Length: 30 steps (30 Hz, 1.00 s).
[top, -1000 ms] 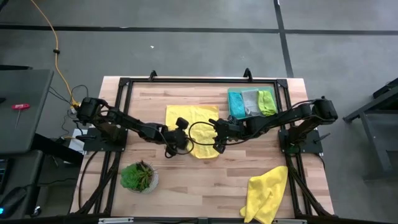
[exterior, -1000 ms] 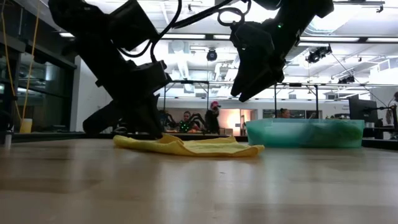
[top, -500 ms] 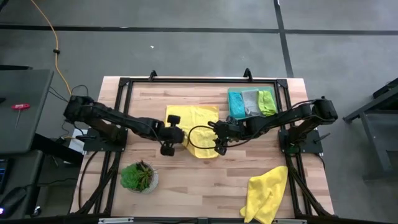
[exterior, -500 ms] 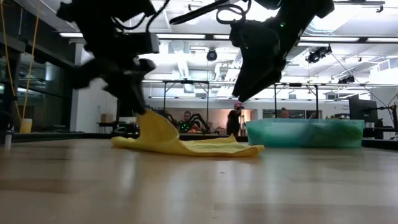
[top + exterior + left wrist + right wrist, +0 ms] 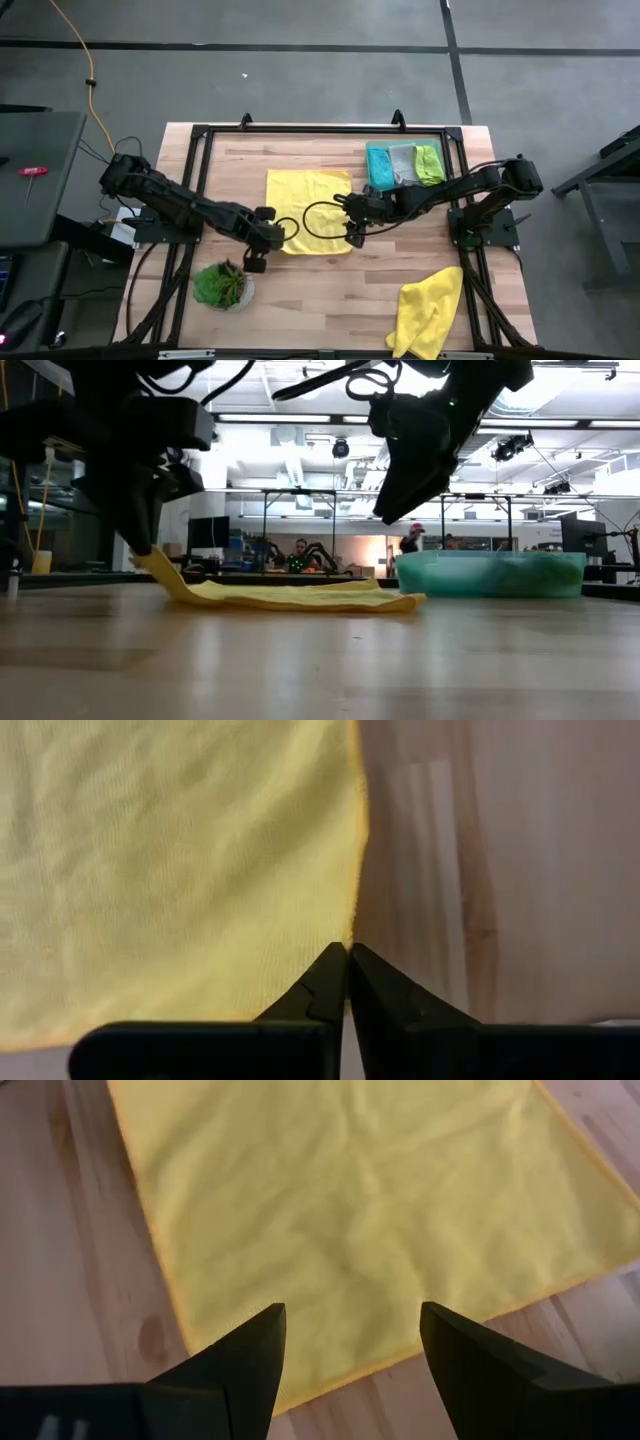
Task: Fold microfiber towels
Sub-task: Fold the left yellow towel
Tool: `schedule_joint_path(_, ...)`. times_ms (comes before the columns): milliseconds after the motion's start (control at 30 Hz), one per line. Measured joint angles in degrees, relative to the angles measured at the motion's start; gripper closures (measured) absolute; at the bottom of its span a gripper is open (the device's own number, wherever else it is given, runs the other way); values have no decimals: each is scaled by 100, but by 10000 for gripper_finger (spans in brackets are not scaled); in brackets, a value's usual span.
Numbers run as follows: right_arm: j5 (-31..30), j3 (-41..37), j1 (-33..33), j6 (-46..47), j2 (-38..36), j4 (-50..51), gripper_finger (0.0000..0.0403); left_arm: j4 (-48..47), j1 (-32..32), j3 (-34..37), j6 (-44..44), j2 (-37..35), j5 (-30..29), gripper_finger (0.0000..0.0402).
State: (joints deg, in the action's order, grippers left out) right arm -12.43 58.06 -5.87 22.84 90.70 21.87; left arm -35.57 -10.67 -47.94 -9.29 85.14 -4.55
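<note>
The bench (image 5: pixel 330 290) has bare wood along its lower middle. The yellow towel (image 5: pixel 310 212) lies spread at frame centre, ready for folding. Another yellow towel (image 5: pixel 428 312) sits crumpled lower right. The left claw (image 5: pixel 256 262), pinching the spread towel's corner, holds it taut. The right claw (image 5: pixel 350 238) hovers spread above its right edge.

Robotics lab, open-plan hall

Metal test frames (image 5: pixel 300 530), seated people (image 5: pixel 300 555) and ceiling strip lights (image 5: pixel 300 418) are seen at twelve o'clock beyond the wooden table (image 5: pixel 320 650).
</note>
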Motion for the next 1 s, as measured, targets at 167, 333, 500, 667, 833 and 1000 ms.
schedule_joint_path(167, 1067, 0, -29, -575, 0, 128, 178, -46, -38, 3, -204, 1, 18, 391)
schedule_joint_path(333, 1654, -234, -243, -1564, 0, 311, 178, -72, -38, 7, -210, 1, -87, 390)
schedule_joint_path(500, 1656, -741, -489, -2363, 2, -77, 178, -88, -36, 4, -152, 1, -106, 390)
schedule_joint_path(667, 1409, -985, -628, -2537, 80, -889, 178, -103, -34, 4, -201, 1, -106, 390)
schedule_joint_path(833, 1142, -928, -755, -3025, 490, -1077, 178, -99, -34, 4, -205, 3, -106, 390)
schedule_joint_path(1000, 616, -801, -806, -3212, 913, -1307, 178, -104, -16, 7, -206, 3, -108, 390)
